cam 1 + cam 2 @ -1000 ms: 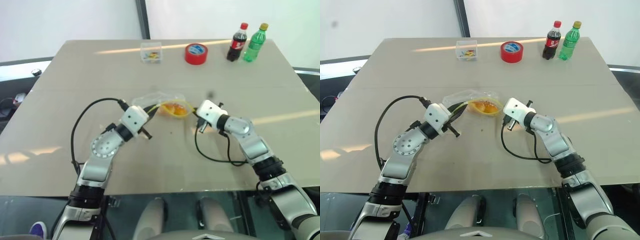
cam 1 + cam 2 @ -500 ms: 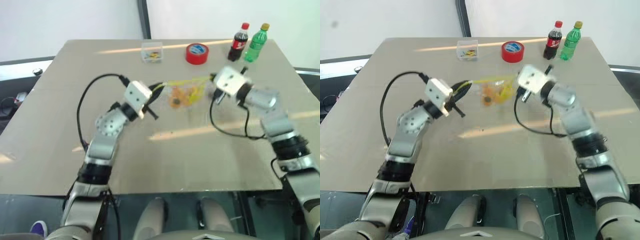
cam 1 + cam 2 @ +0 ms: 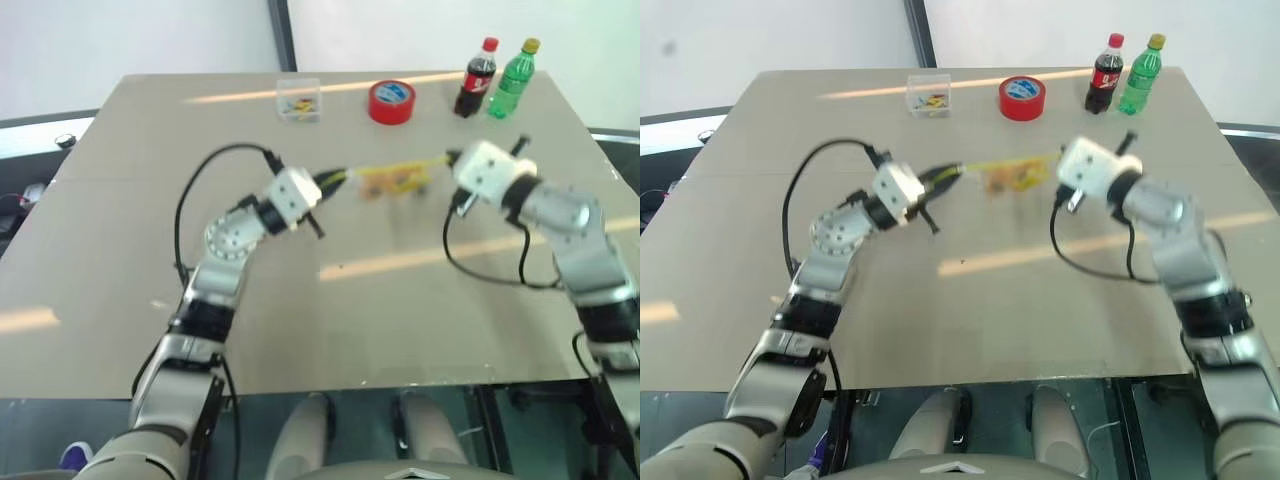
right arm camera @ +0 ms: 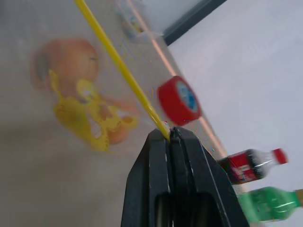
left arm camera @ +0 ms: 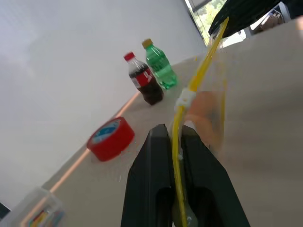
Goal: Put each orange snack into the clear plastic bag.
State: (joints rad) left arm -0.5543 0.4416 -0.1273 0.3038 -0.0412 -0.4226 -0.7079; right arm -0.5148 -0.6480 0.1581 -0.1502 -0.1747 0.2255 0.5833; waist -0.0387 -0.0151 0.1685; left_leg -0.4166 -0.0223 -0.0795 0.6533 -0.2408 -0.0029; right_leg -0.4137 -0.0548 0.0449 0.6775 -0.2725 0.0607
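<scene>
The clear plastic bag (image 3: 392, 181) hangs above the table, stretched between my two grippers by its yellow seal strip (image 4: 113, 53). My left gripper (image 3: 336, 178) is shut on one end of the strip, as the left wrist view shows at its fingertips (image 5: 163, 132). My right gripper (image 3: 450, 159) is shut on the other end. The orange snacks (image 4: 71, 61) lie inside the bag below the strip, blurred together with a yellow print. In the left wrist view an orange snack (image 5: 206, 108) shows through the film.
At the table's far edge stand a clear rigid box (image 3: 299, 100), a red tape roll (image 3: 391, 103), a cola bottle (image 3: 478, 80) and a green bottle (image 3: 510, 78). Black cables loop from both wrists over the table.
Both grippers have lifted the bag off the table and drawn apart, the right one rising and moving right. The seal strip is now pulled taut and the bag hangs below it.
</scene>
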